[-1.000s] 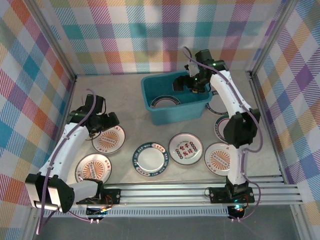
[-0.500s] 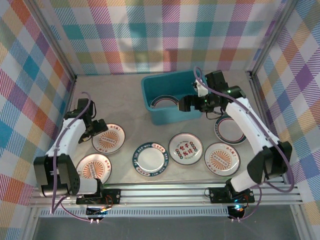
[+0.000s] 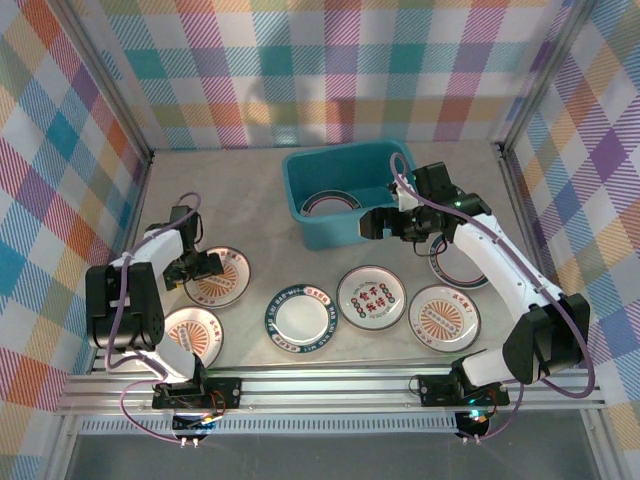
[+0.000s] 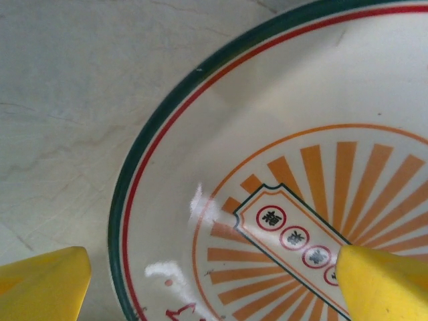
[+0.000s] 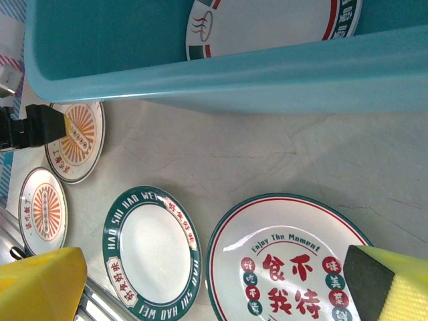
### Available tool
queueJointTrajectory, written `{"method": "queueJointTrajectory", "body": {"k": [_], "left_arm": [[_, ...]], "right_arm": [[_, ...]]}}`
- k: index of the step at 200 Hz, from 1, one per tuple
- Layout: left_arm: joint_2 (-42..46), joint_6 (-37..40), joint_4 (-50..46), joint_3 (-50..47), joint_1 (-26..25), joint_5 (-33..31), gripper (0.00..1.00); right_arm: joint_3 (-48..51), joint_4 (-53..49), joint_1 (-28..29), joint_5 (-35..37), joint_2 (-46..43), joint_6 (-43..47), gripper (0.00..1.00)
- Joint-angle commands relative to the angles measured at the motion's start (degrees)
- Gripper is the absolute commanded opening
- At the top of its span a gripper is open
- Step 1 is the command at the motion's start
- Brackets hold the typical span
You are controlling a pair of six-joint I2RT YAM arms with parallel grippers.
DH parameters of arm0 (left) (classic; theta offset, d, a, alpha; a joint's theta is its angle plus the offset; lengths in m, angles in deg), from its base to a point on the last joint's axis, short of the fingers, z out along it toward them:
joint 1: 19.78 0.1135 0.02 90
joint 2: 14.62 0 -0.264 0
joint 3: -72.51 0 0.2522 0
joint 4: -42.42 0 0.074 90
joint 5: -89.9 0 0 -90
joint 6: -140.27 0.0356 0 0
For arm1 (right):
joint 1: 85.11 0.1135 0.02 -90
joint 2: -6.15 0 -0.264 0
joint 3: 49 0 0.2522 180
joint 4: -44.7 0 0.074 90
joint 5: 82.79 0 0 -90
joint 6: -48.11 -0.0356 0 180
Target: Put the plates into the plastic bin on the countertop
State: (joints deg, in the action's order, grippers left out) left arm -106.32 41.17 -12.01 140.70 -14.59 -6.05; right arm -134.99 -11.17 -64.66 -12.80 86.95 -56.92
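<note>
From above: left jaws low over a sunburst plate (image 3: 222, 280) at the left of the desk (image 3: 250, 190); right jaws just before the front wall of the bin (image 3: 340, 235). One plate (image 3: 332, 204) flat inside the bin. Loose on the desk: second sunburst (image 3: 190, 335), green-rimmed plate (image 3: 300, 315), character plate (image 3: 371, 297), third sunburst (image 3: 443, 316), teal-rimmed plate (image 3: 452, 270) partly under the right arm. At the left wrist, finer detail: jaws wide, one yellow tip outside the rim, the other over the orange rays; contact impossible to tell. At the right wrist: jaws wide, empty; "Enjoy The Moment" legible on the character plate. Beige-grey matte desk, faintly veined; plaid walls (image 3: 300, 70) on three sides.
</note>
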Motion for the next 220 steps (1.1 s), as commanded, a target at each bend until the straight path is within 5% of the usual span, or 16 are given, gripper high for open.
{"method": "queueJointTrajectory", "body": {"k": [1,92,141,220], "left_arm": [[-0.9,1.7,0.8,-0.5,0.8,3.3,0.93],[-1.4,0.5,2.2,-1.2,0.0,15.7,0.89],[-3.6,0.3,1.8,-1.0,-2.5,14.5,0.86],[-7.1,-0.6,0.7,0.4,-2.6,14.3,0.6]], "right_arm": [[1.2,2.0,0.1,-1.1,-1.8,-1.0,0.99],[3.2,3.2,0.1,0.7,-3.5,-2.3,0.99],[3.6,3.4,0.1,1.1,-4.0,-3.3,0.99],[4.6,3.8,0.1,2.1,-5.0,-4.2,0.99]]}}
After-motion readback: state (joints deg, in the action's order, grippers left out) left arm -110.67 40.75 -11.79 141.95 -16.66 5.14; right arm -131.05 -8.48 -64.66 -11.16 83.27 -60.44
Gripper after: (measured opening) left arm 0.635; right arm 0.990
